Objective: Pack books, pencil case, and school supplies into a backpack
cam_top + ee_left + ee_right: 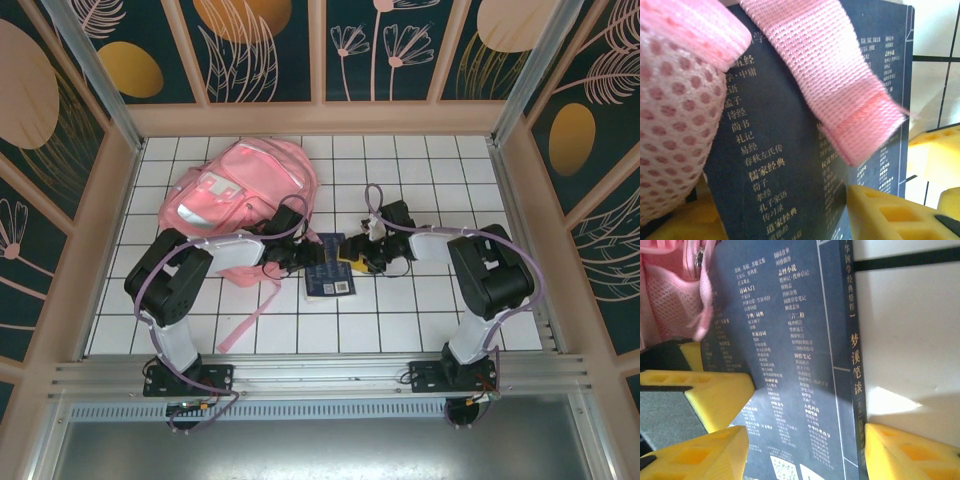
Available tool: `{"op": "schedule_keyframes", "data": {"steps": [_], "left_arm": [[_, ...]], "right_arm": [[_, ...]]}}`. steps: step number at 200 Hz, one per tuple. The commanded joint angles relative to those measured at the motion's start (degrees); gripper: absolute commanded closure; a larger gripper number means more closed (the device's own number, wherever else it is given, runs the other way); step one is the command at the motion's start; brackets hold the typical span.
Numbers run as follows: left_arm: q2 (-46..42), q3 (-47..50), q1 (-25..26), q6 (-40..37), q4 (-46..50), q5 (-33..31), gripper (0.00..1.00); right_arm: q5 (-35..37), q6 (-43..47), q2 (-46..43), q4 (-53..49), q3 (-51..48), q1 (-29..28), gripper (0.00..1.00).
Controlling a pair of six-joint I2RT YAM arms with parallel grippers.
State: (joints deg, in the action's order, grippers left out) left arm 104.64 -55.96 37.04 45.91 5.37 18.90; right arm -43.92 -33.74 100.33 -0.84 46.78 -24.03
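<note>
Pink strap (835, 85) across navy book (785, 165) up close (whole backpack (245, 190) overhead).

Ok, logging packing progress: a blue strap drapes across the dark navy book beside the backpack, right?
No: the strap across the navy book is pink, not blue; the left wrist view shows it. The book is beside the backpack.

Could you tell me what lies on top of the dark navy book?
A pink woven strap crosses the dark navy book and pink mesh backpack fabric overlaps one edge; print beneath them is hidden.
</note>
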Motion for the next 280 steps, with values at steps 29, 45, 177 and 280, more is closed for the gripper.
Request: {"op": "schedule_keyframes", "data": {"steps": [29,45,177,280], "left_arm": [[3.48,0.77,-0.04,-2.16,1.01,1.2,0.51],[3.45,0.77,-0.08,-2.35,0.66,2.18,0.52],[3.81,2.08,-0.05,-1.92,-4.49,10.72,0.57],[3.83,1.67,-0.04,-2.38,-3.57,10.89,0.58]], "right_arm": [[-11.86,-4.36,-3.63,9.4,-0.76,-1.93,0.42],[-12.5,-5.63,-5.21,12.14,-2.72,-1.67,0.43],[-6.26,-12.32,-3.82,23.63,-10.71,-3.74,0.51],[-0.49,-9.93,-4.21,20.53,-12.18,-3.64,0.61]]}}
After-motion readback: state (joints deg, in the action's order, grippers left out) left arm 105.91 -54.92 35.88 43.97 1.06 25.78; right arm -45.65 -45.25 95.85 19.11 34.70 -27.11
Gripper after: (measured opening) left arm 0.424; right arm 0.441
